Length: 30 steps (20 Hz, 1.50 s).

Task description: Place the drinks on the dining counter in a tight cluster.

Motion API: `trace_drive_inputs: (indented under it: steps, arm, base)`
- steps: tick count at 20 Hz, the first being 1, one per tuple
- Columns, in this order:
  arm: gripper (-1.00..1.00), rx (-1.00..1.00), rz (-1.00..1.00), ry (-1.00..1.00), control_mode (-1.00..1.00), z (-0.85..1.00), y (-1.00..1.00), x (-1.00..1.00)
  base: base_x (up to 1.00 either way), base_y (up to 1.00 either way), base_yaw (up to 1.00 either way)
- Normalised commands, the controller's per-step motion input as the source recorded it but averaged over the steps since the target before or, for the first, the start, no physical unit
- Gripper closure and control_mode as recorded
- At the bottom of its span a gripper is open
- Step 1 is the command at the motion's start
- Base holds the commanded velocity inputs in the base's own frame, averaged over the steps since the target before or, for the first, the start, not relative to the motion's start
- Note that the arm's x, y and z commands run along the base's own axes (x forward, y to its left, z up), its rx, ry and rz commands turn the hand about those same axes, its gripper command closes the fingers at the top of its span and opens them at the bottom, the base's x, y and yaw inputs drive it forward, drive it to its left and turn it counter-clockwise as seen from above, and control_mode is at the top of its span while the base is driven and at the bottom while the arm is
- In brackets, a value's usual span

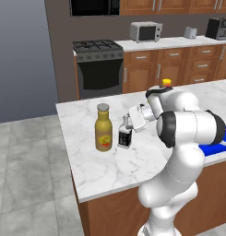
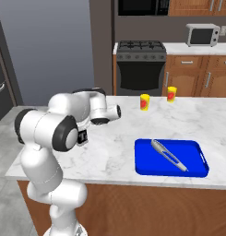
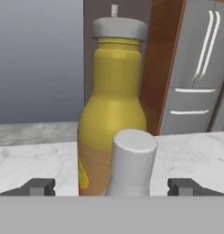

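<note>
- Left base view: the mustard-yellow bottle (image 1: 104,127) stands upright near the left end of the dining counter (image 1: 96,166); the small dark square bottle (image 1: 125,136) is just right of it, at the gripper (image 1: 128,125)
- Right base view: blue tray (image 2: 144,159) on the counter's near edge, two yellow cups (image 2: 145,102) farther back
- Hand view: jaws wide apart either side of a grey cap (image 3: 132,160), touching nothing; the yellow bottle is right behind it

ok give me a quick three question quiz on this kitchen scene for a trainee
1. True or false: the end effector is open around the small dark bottle.
2. What stands right beside that bottle on the dining counter? A) mustard-yellow bottle B) toaster C) microwave
3. What lies in the blue tray?

Key: 1 true; 2 A; 3 a silver utensil, looks like tongs.
</note>
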Motion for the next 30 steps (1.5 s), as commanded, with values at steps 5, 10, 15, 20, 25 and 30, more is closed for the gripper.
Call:
trace_drive_inputs:
  steps: [5, 10, 15, 20, 25, 30]
  arm:
    - [-1.00, 0.00, -0.10, 0.00, -1.00, 0.07, -0.13, 0.00]
    - [-1.00, 0.00, -0.18, 0.00, -1.00, 0.27, -0.23, -0.10]
    - [-1.00, 0.00, -0.31, 0.11, -1.00, 0.28, -0.35, -0.19]
    - [-1.00, -0.10, -0.33, 0.32, -1.00, 0.28, -0.25, -0.02]
    - [-1.00, -0.26, -0.31, 0.33, -1.00, 0.09, -0.08, 0.00]
    - [-1.00, -0.41, -0.29, 0.26, -1.00, -0.07, 0.00, 0.00]
  base:
    - [0.00, 0.00, 0.00]
    - [0.00, 0.00, 0.00]
    - [0.00, 0.00, 0.00]
    - [0.00, 0.00, 0.00]
    - [0.00, 0.00, 0.00]
    - [0.00, 0.00, 0.00]
